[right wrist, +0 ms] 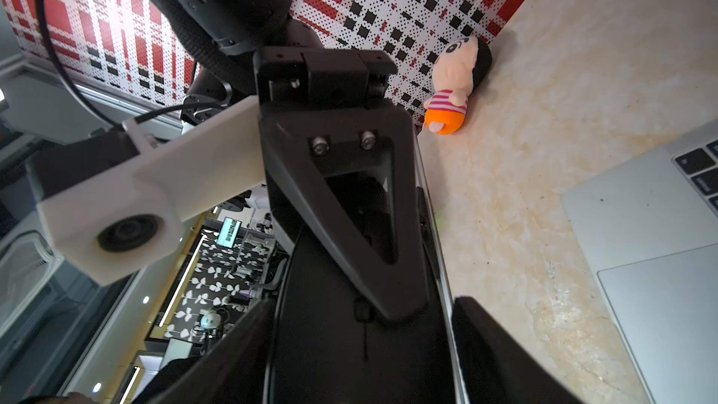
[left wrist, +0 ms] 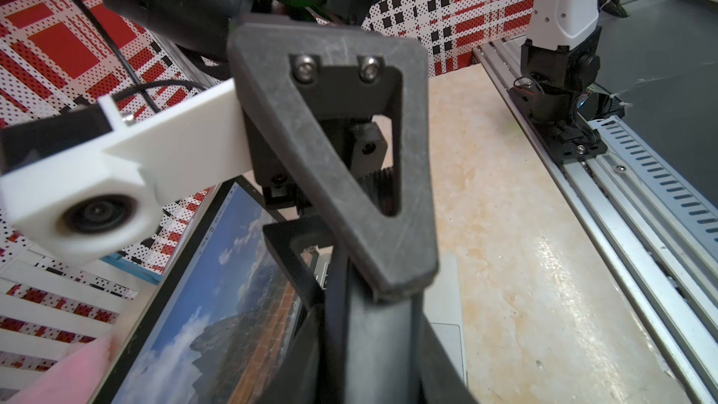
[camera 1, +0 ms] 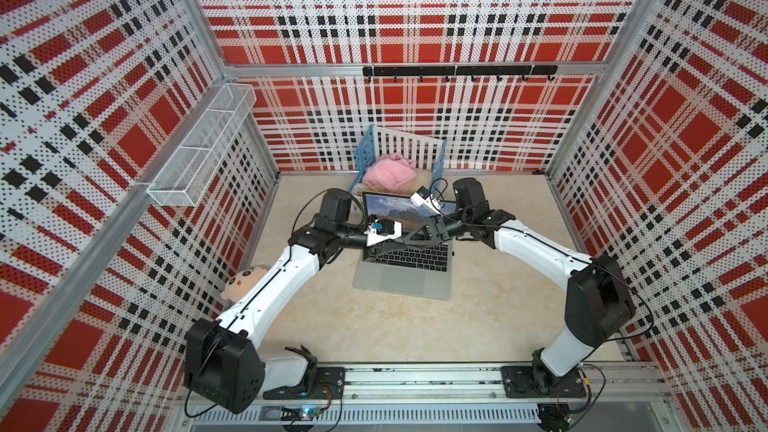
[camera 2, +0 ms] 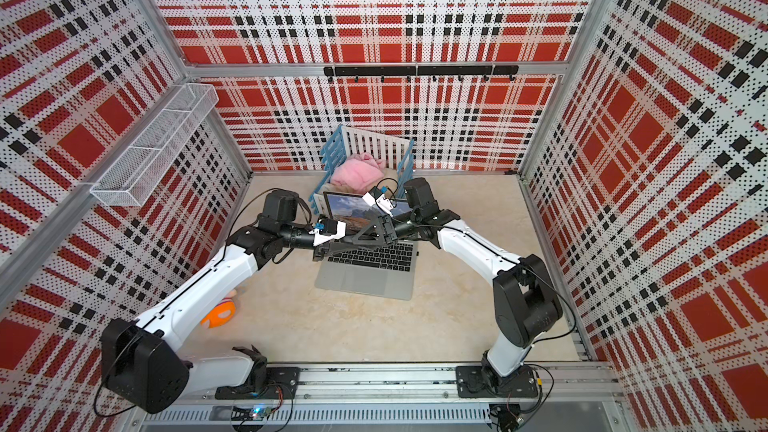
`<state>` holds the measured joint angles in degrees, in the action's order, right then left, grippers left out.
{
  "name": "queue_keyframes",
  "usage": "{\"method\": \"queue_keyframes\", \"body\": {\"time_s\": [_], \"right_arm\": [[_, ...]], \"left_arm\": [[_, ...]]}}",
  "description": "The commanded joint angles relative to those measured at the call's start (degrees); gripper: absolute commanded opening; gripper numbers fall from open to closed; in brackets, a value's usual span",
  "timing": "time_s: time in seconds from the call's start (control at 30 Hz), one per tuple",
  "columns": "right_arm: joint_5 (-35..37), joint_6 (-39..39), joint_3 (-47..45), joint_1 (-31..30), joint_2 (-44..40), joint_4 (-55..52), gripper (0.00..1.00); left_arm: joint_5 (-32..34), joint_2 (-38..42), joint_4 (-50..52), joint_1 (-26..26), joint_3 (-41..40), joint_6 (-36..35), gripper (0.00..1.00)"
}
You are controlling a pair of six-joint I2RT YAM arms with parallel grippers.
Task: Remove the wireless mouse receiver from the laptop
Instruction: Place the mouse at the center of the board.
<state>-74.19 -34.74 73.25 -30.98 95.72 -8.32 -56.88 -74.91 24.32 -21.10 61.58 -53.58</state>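
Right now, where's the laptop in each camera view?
In both top views: the laptop lies open at mid-table.
Left wrist: its lit mountain screen and a strip of its silver base show, close up.
Right wrist: one palm-rest corner, with trackpad and a few keys.
Shared landmark: the beige tabletop beneath it.

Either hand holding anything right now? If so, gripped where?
Cannot tell. Left hand and right hand meet tip to tip above the laptop keyboard. The right's fingers stand apart, and no receiver shows clearly.
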Motion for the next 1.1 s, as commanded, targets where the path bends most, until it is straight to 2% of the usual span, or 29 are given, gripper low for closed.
{"method": "queue_keyframes", "body": {"time_s": [0.0,0.03,0.13,0.2,0.3,0.4,0.53,0.63,0.87,1.07], "right_arm": [[3.17,1.67,1.19,0.97,0.07,-0.03,0.94],[3.94,1.31,1.13,1.86,-0.4,-0.02,0.99],[7.58,1.14,1.25,5.0,-3.09,-1.13,1.0],[12.79,4.47,2.83,6.36,-4.88,-6.03,1.0],[19.74,9.7,5.25,6.94,-7.34,-13.54,1.0],[24.72,12.68,3.54,7.2,-10.98,-15.7,1.0],[27.32,16.11,-1.46,7.95,-16.43,-13.52,1.0],[27.09,16.75,-4.91,8.04,-20.56,-10.25,1.0],[20.07,14.79,-7.06,7.91,-20.13,-6.08,1.0],[18.29,12.48,-8.08,6.58,-19.82,-1.66,0.97]], "left_arm": [[-2.97,-0.65,0.51,0.06,2.7,2.43,0.0],[-3.59,-0.92,0.53,0.3,2.99,3.03,0.0],[-5.94,-1.87,0.33,1.57,3.83,5.96,0.0],[-7.69,-3.28,0.03,2.16,4.93,9.34,0.0],[-8.76,-6.35,-2.46,2.56,7.86,21.55,0.0],[-8.88,-9.69,-4.39,2.56,10.62,34.97,0.0],[-8.5,-11.05,-8.4,1.76,9.41,46.79,0.0],[-9.69,-10.78,-15.65,0.82,6.1,55.44,0.0],[-11.15,-11.0,-19.93,-0.9,5.6,61.53,0.0],[-11.82,-12.43,-20.68,-1.11,6.01,63.36,0.0]]}}
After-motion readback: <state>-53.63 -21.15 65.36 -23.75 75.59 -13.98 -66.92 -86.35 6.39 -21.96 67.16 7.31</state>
